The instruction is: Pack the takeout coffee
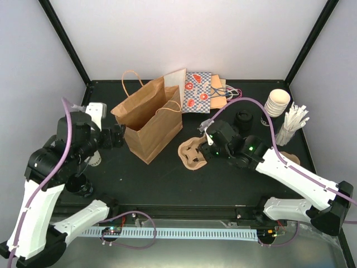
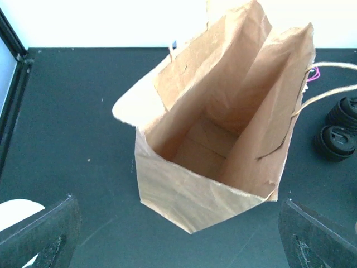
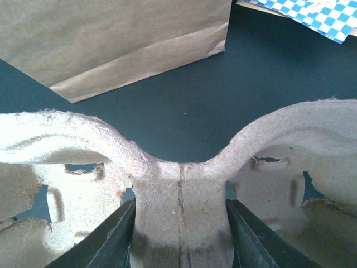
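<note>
Three views, and in none of them can I pick out the takeout coffee, so I cannot tell where it stands. My right end effector (image 3: 179,234) is closed onto the middle rib of a moulded pulp cup carrier (image 1: 191,154), with one finger pressed to each side of the rib. The carrier is held above the dark worktop (image 1: 167,184) just right of an upright brown paper bag (image 2: 184,201). That bag stands open at the top, brown paper showing down to its folded bottom. My left end effector (image 2: 175,204) hangs at the bag's left side, fingers spread fully apart and gripping nothing. A second brown bag (image 1: 139,103) lies behind the first, against it. Blue-and-white checked paper (image 1: 198,92) sits beyond them by the back wall. Two stacks of black lids (image 2: 336,142) rest to the right of the bag, and a stack of cream cups (image 1: 277,101) stands near the back right corner.
</note>
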{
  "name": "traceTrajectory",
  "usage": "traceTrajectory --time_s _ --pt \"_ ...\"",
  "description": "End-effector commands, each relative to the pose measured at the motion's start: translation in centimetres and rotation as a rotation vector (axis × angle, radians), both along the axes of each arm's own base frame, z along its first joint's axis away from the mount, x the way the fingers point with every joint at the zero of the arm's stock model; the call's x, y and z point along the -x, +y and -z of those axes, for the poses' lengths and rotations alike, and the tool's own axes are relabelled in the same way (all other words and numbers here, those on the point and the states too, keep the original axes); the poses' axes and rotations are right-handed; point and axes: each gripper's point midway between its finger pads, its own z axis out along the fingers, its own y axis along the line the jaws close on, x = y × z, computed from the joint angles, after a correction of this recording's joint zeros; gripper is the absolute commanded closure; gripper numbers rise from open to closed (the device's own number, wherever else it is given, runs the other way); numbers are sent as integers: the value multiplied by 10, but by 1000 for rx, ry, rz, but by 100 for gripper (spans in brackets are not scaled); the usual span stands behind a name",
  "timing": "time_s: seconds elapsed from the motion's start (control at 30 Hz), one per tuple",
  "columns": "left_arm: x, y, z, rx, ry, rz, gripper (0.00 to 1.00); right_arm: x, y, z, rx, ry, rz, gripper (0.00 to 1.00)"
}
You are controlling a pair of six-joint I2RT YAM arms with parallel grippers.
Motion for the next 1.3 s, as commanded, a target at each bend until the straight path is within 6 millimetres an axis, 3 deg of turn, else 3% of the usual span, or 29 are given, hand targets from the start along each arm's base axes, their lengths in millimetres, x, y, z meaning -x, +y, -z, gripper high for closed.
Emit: traceTrajectory --time_s 0.0,0.13,0.4,0.5,0.7,0.87,1.0,1.17,1.2,1.27 --pt "-9 -15 -18 -44 -6 107 1 -1 10 -8 -115 35 -12 58" --pt "-27 -53 -25 -19 -14 282 2 -2 12 -13 -203 77 -19 59" --pt "-73 -91 -18 -82 -9 422 12 0 -10 -42 -245 28 4 60" --pt "-77 -113 -14 -91 -17 530 15 -2 -23 -56 -238 -5 37 60" --pt "-99 -127 -1 -212 -38 524 18 -6 -53 -88 -244 -123 143 62" --pt "-104 -138 19 -303 2 558 30 -2 -62 -104 -269 -163 163 62" --pt "-106 -141 34 -365 28 548 48 -3 -68 -113 -264 -185 182 62" --pt "-100 -145 45 -486 39 550 92 -4 -71 -133 -268 -217 188 62" --pt "-97 -148 46 -514 33 554 98 -5 -71 -137 -266 -221 190 62" --pt "-89 -151 45 -549 24 553 98 -7 -73 -145 -272 -236 200 62"
